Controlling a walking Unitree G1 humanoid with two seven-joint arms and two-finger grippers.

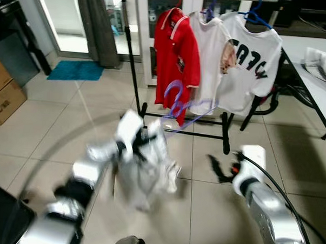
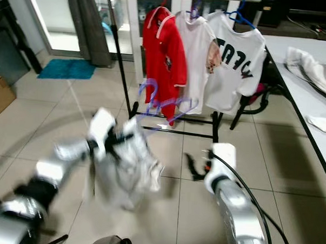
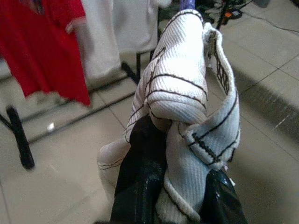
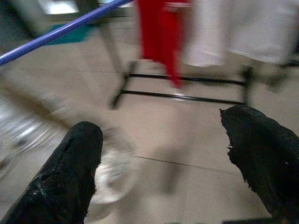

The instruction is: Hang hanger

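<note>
A blurred purple hanger (image 1: 177, 103) sticks up out of a white garment with dark stitching (image 1: 144, 172). My left gripper (image 1: 142, 141) is shut on that garment at waist height above the tiled floor; in the left wrist view its black fingers (image 3: 142, 182) pinch the ribbed cloth (image 3: 182, 93). Ahead stands a black clothes rack (image 1: 134, 72) carrying a red shirt (image 1: 176, 58) and two white shirts (image 1: 247, 61) on hangers. To the right, lower down, my right gripper (image 1: 220, 168) is open with nothing in it. Its fingers (image 4: 70, 168) stand wide apart, and the purple hanger bar (image 4: 60, 30) crosses beyond them.
Cardboard boxes (image 1: 4, 93) stand at the left and a teal mat (image 1: 76, 70) lies by the doorway with a grey curtain (image 1: 99, 22). A white table (image 1: 316, 80) with clothes runs along the right. Black chair legs (image 1: 266, 107) sit behind the rack's right foot.
</note>
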